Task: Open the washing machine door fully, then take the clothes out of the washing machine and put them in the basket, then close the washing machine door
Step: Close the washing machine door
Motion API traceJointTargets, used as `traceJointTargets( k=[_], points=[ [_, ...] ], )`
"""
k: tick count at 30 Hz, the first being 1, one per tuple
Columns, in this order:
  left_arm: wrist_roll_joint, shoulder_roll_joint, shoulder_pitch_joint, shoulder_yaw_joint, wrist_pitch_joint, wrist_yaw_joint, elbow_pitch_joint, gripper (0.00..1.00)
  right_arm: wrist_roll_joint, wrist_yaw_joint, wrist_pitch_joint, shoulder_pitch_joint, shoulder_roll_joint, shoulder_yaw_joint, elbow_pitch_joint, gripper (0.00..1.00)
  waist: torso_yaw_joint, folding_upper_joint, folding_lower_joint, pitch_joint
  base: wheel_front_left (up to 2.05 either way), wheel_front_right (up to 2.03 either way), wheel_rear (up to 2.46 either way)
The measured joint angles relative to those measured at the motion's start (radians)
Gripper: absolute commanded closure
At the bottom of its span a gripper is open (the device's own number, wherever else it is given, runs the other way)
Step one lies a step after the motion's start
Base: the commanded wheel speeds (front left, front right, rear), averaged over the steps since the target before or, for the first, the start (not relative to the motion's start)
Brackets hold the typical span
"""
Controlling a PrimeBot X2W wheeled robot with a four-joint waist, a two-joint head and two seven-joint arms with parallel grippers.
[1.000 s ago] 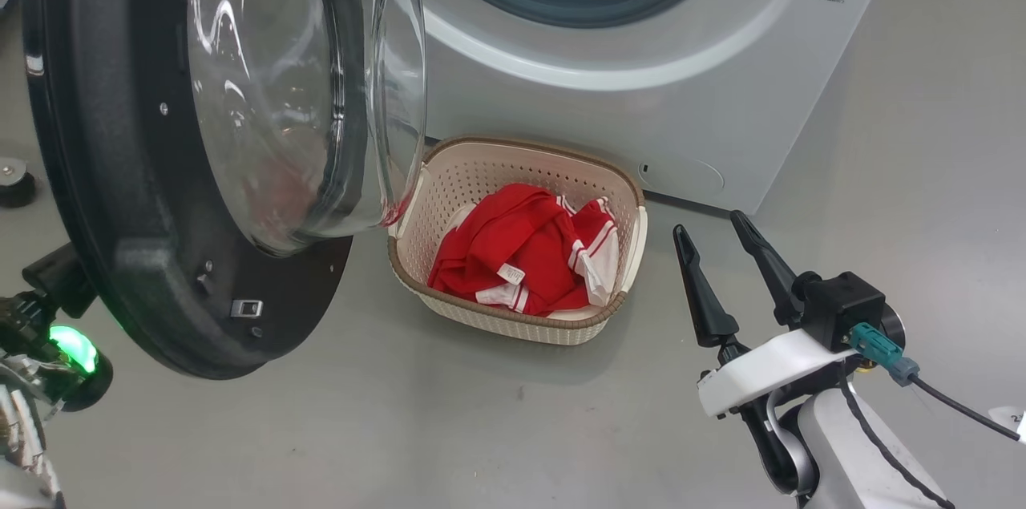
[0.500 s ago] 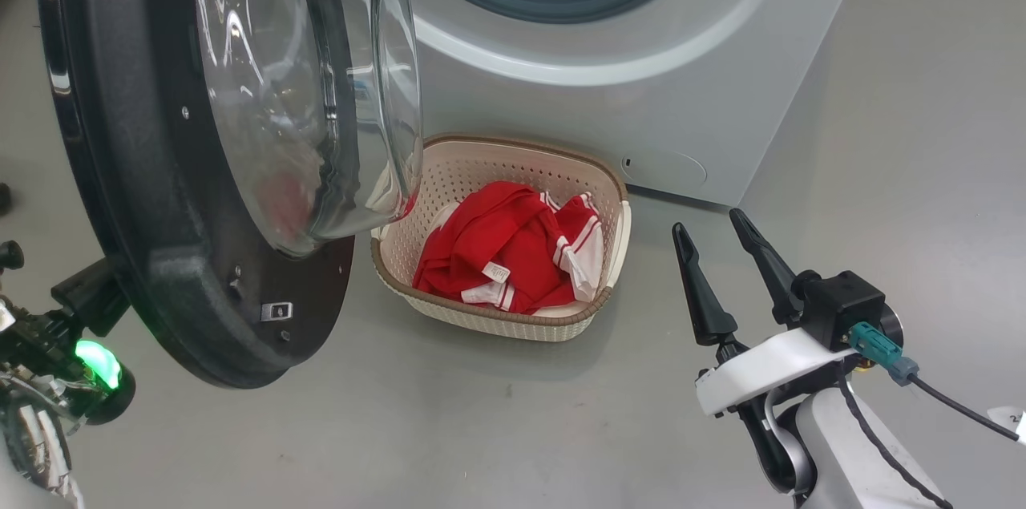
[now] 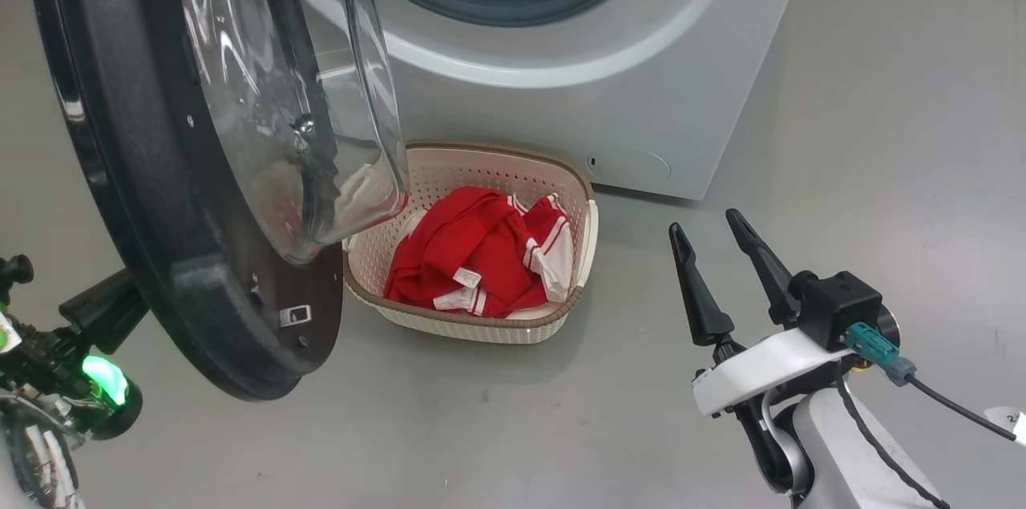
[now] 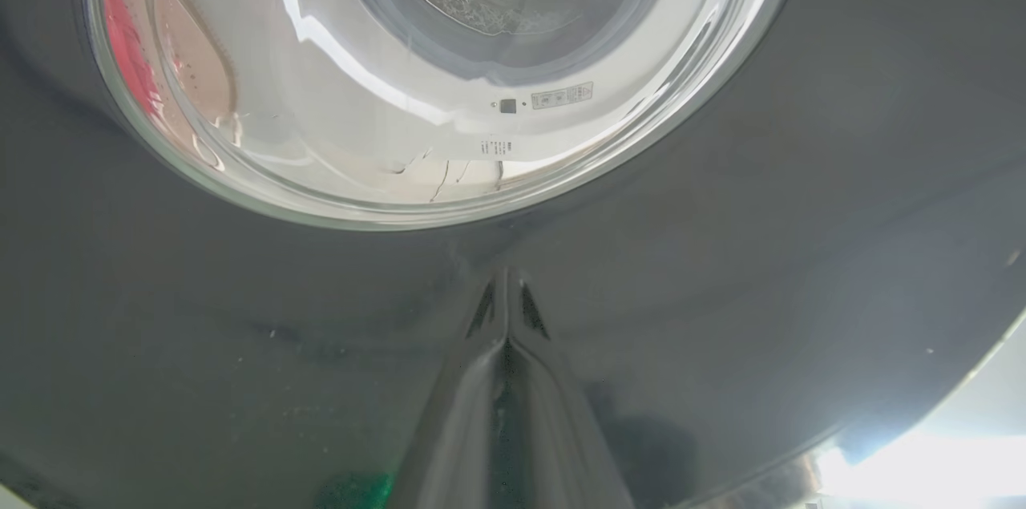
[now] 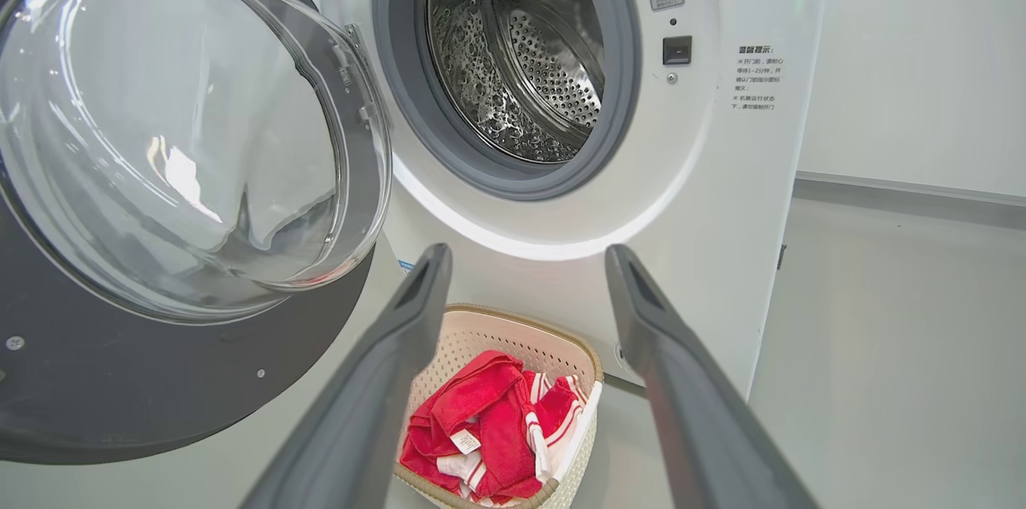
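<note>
Since a second ago your head camera has swung, sliding the washing machine (image 3: 561,100) and the basket (image 3: 481,330) leftward in view. The washing machine door (image 3: 152,196) now overlaps more of the basket's left end. Your left gripper (image 4: 505,300) is pressed tip-first against the door's glossy black outer rim, fingers squeezed together and gripping nothing. Your right gripper (image 3: 705,224) is held level high over the floor (image 3: 497,429), fingers spread wide and empty, pointing up the head view, apart from the basket. The clothes (image 3: 473,252) lie heaped in the basket.

Bright even light; glare streaks on door (image 3: 224,132); soft shadows.
</note>
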State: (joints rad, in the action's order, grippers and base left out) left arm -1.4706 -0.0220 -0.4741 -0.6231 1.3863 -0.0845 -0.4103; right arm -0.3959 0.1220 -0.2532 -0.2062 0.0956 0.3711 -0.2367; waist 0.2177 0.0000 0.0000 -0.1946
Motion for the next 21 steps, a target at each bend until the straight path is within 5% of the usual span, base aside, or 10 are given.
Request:
traceJointTargets(
  k=[21],
  points=[
    [-0.167,0.002,0.068,0.132,-0.055,0.037,0.044,1.00,0.000,0.000,0.000,0.000,-0.006,-0.003,0.003,0.00,-0.098,0.0000,0.0000,-0.003,0.00,0.00,0.00]
  ],
)
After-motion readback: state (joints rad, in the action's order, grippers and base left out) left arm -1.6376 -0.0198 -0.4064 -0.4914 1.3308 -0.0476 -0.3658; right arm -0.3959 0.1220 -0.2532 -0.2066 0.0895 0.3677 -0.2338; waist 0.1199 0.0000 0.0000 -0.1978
